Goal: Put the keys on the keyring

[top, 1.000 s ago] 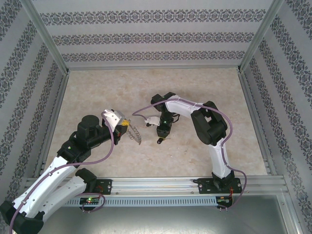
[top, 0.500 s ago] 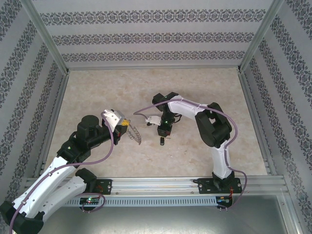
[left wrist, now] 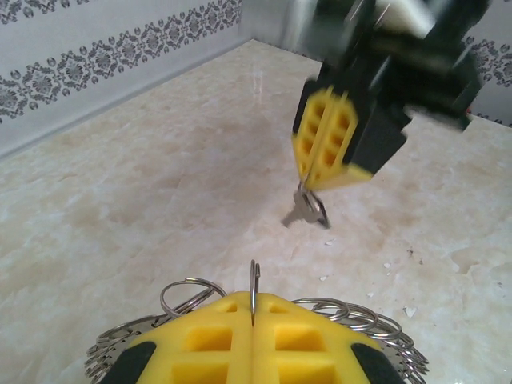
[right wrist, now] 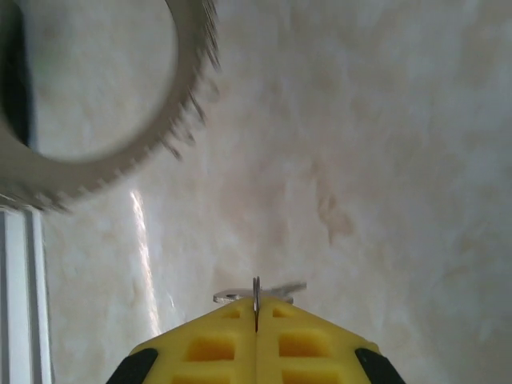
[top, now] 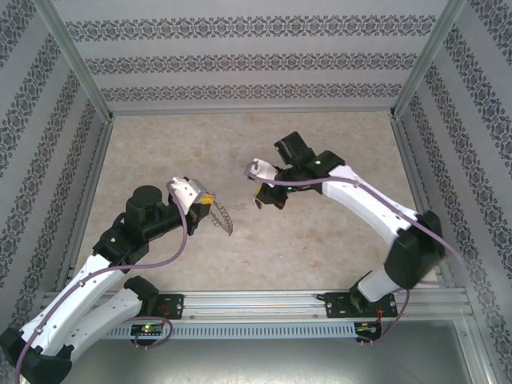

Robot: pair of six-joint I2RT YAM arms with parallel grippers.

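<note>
Above the counter (top: 304, 248), just right of the keyring clenched in left gripper (top: 208, 205) jaws, right gripper (top: 264, 198) jaws pinch one key (left wrist: 306, 210). Thin, stiff, light, likely slippery metal; grip flat across its head.

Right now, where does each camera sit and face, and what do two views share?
Top external: above and behind the bases, looking down on the table; left arm and right arm show.
Left wrist: looks across at the right jaws; left fingers below.
Right wrist: looks down at the table; right fingers below.
Shared: the single key in the right jaws, both wrist views.
</note>
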